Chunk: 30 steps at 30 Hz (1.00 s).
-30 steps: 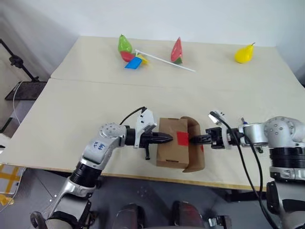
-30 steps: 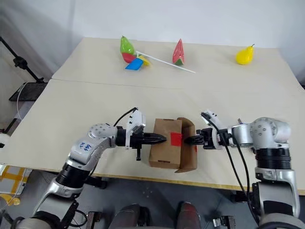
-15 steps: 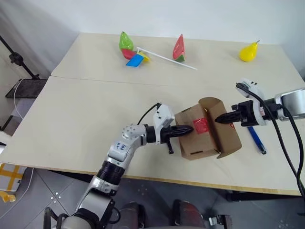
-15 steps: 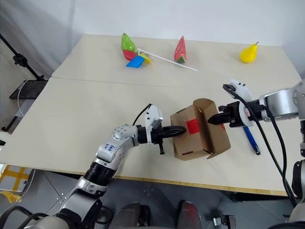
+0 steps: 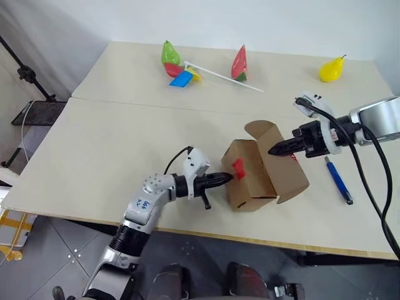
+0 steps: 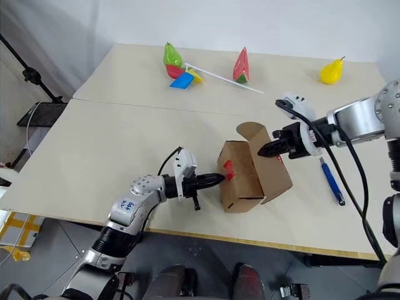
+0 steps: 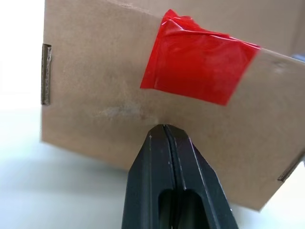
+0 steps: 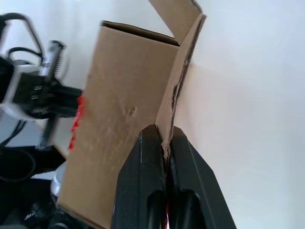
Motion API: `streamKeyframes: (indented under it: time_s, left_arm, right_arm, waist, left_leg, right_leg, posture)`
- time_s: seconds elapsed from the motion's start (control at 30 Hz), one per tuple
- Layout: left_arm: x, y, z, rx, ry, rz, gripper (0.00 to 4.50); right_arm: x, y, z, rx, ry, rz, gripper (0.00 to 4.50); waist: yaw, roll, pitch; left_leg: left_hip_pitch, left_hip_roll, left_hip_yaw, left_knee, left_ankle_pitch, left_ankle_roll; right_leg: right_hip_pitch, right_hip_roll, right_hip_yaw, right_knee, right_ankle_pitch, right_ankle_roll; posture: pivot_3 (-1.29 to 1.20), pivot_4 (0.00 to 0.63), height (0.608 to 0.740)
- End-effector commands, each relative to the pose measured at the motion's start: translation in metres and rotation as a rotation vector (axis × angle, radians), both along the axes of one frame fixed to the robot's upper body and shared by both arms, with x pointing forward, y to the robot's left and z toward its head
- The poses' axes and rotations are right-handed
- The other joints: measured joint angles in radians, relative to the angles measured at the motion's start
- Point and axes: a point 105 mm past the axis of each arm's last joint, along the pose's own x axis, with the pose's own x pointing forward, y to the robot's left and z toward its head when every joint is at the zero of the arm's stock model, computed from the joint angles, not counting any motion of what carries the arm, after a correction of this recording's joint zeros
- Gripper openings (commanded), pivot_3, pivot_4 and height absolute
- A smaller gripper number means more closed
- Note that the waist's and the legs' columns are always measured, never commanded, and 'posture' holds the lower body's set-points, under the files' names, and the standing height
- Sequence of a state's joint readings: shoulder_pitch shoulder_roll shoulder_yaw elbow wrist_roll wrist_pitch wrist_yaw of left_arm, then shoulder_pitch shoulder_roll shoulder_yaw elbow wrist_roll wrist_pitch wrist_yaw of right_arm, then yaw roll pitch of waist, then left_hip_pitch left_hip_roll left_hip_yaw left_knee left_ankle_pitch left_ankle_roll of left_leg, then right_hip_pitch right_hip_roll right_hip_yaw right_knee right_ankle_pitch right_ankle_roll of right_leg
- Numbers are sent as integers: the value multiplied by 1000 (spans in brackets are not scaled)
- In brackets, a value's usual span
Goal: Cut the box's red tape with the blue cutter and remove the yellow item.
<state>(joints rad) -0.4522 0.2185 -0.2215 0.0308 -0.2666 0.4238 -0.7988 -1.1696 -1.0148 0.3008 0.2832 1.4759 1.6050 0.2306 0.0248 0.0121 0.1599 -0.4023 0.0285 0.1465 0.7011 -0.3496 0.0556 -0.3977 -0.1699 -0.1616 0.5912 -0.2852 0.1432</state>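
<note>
Cardboard sits nearest: the box (image 5: 250, 181) stands close to the table's (image 5: 94, 156) front edge, right of centre, one large flap swung up and open on its right side. The left gripper (image 5: 220, 179) is closed and holds nothing, its closed tip pressed against the box's left face just below the red tape (image 7: 200, 71), which clings to that face as a crumpled patch. The right gripper (image 5: 278, 149) is pinched shut on the edge of the open flap (image 8: 178, 76), holding it up and away from the opening. Just beyond, toward the table's right edge, the blue cutter (image 5: 338, 181) lies flat on the surface, close to the right gripper. The yellow item cannot be seen; it is presumably inside the box.

The step in hand looks like opening the box to reach its contents. To do it well, the left tip should keep bracing the box so it does not slide or tip as the flap is pulled, and the right should draw the flap back gently along its hinge line rather than upward, or the light box may lift off the table. Once the opening faces clear, one gripper must let go to reach in.

Along the far edge stand a green pear (image 5: 167, 52), a pinwheel (image 5: 182, 77), a watermelon slice (image 5: 239, 63) and a yellow pear (image 5: 331, 69).
</note>
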Motion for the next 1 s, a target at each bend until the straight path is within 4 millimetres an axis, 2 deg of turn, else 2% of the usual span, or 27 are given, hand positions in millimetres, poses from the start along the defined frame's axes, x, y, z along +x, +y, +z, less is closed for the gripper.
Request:
streamKeyframes:
  time_s: [0.03, 0.17, 0.23, 0.3, 0.4, 0.5, 0.53, 0.63, 0.8, 1.0]
  left_arm:
    - [-8, -1, 3, 7, -11, -24, 0]
    - [-23, 13, 8, 69, 14, -109, 0]
    - [-35, 26, 20, 112, 16, -192, 0]
    - [-43, 35, 40, 101, 18, -245, 0]
    - [-35, 37, 70, 31, -39, -228, 0]
    - [-25, 23, 91, -46, -100, -217, 0]
    - [-21, 17, 90, -40, -122, -209, 0]
    - [-9, 0, 70, 66, -126, -176, 0]
    - [-3, -18, 66, 93, -143, -199, 0]
    - [4, -23, 49, 185, -151, -181, 0]
  right_arm:
    - [-7, 7, -2, -5, 6, 39, 73]
    - [-7, 6, -7, -5, 8, 22, 73]
    - [-7, 4, -9, -10, 3, 9, 73]
    - [-7, 3, -10, -11, -1, -2, 73]
    - [-7, 2, -12, -8, -3, -12, 73]
    - [-7, 2, -14, -6, -6, -18, 73]
    - [-6, 3, -15, -3, -8, -20, 73]
    - [-5, 3, -16, 7, -13, -31, 73]
    - [-4, 4, -19, 13, -15, -44, 73]
    - [-6, -4, -19, 24, -31, -76, 73]
  waist:
    - [0, 0, 0]
    - [-3, 0, 0]
    - [-5, 0, 0]
    - [-6, 0, 1]
    - [-2, 0, 1]
    - [-1, -1, 1]
    - [-2, -1, 1]
    - [-3, -1, 1]
    - [-9, -2, 1]
    - [-9, -2, 1]
  left_leg:
    - [0, 0, 0, 0, 0, 0]
    - [0, 0, 0, -1, 0, 0]
    - [0, 1, 0, -1, 0, -1]
    - [0, 2, 0, -2, 0, -2]
    - [0, 2, 0, -1, 0, -2]
    - [0, 1, 0, 0, 0, -1]
    - [0, 1, 0, 0, 0, -1]
    - [1, 1, 0, 0, 0, -1]
    - [1, 1, 0, -1, 1, -3]
    - [2, 2, 1, -1, 1, -3]
  right_leg:
    - [0, 0, 0, 0, 0, 0]
    - [0, 0, -2, 0, 0, 0]
    - [-1, 1, -2, 1, 0, 0]
    - [-2, 2, -2, 2, 0, 0]
    - [-2, 2, 0, 2, 0, 0]
    - [0, 2, 0, 1, 0, 0]
    - [0, 2, 0, 1, 0, 0]
    - [0, 3, 0, 1, 0, 1]
    - [0, 6, -1, 2, 0, 1]
    - [0, 5, 1, 2, 0, 1]
  posture:
    - [0, 150, 740]
    - [0, 150, 740]
    - [0, 150, 740]
    - [0, 150, 740]
    - [0, 150, 740]
    - [0, 150, 740]
    - [0, 150, 740]
    - [0, 150, 740]
    - [0, 150, 740]
    - [0, 150, 740]
